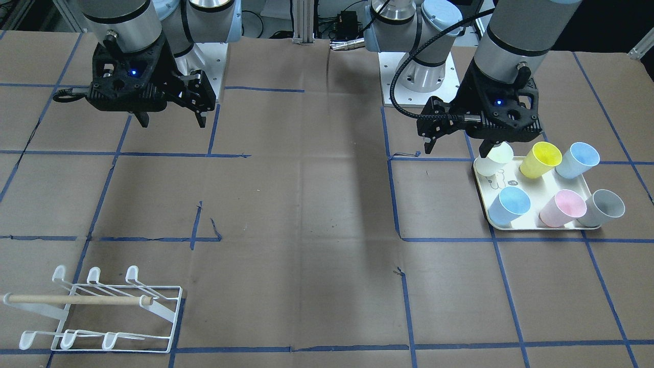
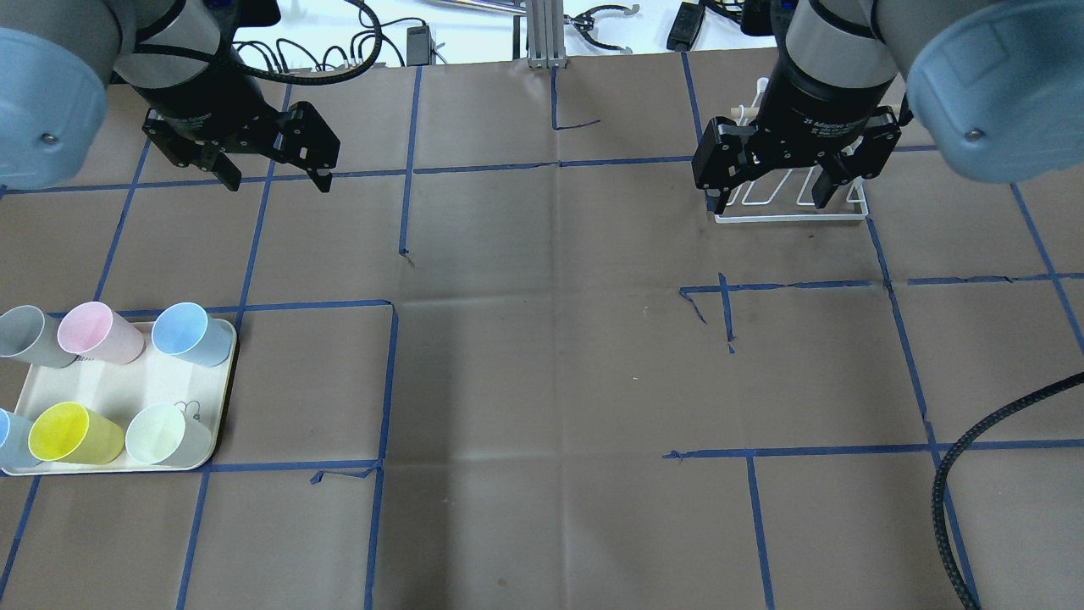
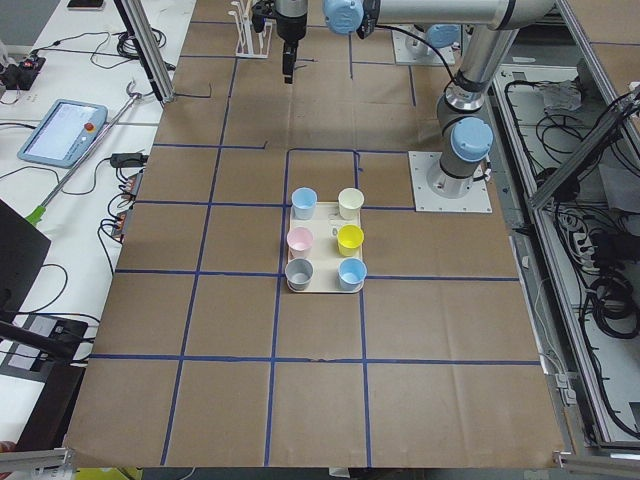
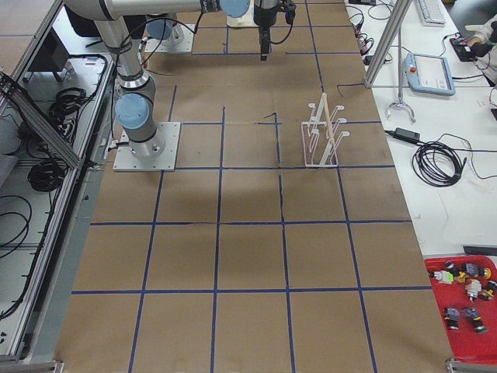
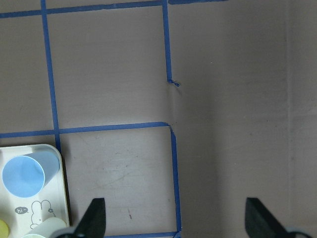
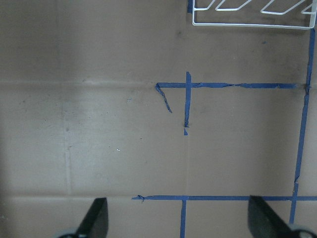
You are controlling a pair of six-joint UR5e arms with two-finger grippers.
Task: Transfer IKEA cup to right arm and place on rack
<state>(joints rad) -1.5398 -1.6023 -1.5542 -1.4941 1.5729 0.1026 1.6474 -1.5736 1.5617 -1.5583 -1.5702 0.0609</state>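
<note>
Overall, table: was covered in brown paper, gridded with blue tape.
Left gripper: hung above the table, its fingers spread wide with nothing between them. In the overhead view it sat at 12 o'clock from the tray, apart from it.
Right gripper: hung with fingers spread wide and empty. In the overhead view it partly covered the rack beyond it.
Tray: cream, lay at 8 o'clock of the table in the overhead view. The left wrist view caught one corner at 8 o'clock, with a small cartoon animal drawn on it.
Cups: six stood mouths up on the tray in two rows of three. Around the tray in the overhead view were the grey cup at 10 o'clock, the pink cup at 12, the blue cup at 2, the pale cup at 5, the yellow cup at 6 and the second blue cup at 8, cut by the edge.
Rack: white wire with a wooden dowel, stood at 1 o'clock of the table in the overhead view, well apart from the tray.
</note>
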